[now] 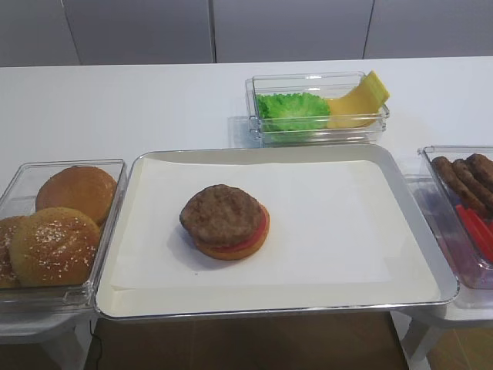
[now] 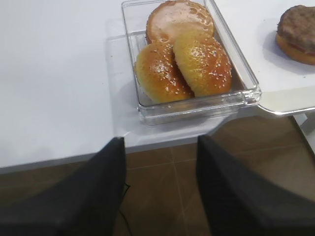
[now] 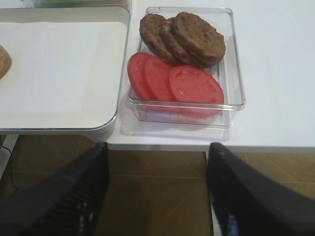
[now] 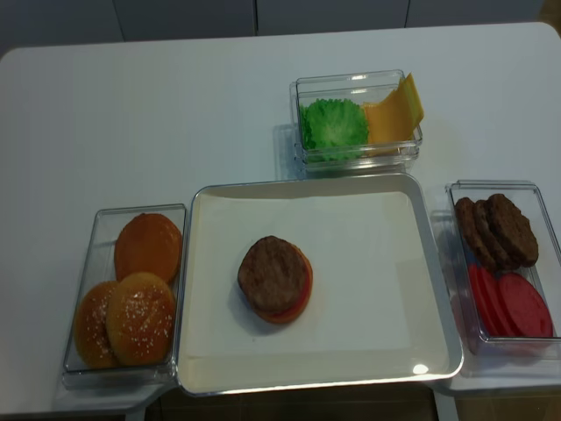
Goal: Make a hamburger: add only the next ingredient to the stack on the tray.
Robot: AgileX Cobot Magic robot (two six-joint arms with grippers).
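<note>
A brown grilled patty (image 1: 223,213) lies on top of the stack (image 1: 248,243), whose red layer and tan bun bottom show under its edge. The stack sits left of centre on the paper-lined silver tray (image 1: 331,223). More patties (image 3: 197,37) overlap in a clear tub (image 3: 235,59) right of the tray. My right gripper (image 3: 158,150) hangs open and empty over the floor, in front of the table edge near that tub. My left gripper (image 2: 161,142) is also open and empty, off the table edge in front of the bun tub (image 2: 248,81). Neither gripper shows in the high views.
Red tomato slices (image 3: 192,83) share the tub with the patties. Sesame bun tops (image 2: 184,61) fill the left tub. A far tub (image 1: 262,127) holds green lettuce (image 1: 291,110) and yellow cheese (image 1: 356,100). Bare white table lies behind the tray.
</note>
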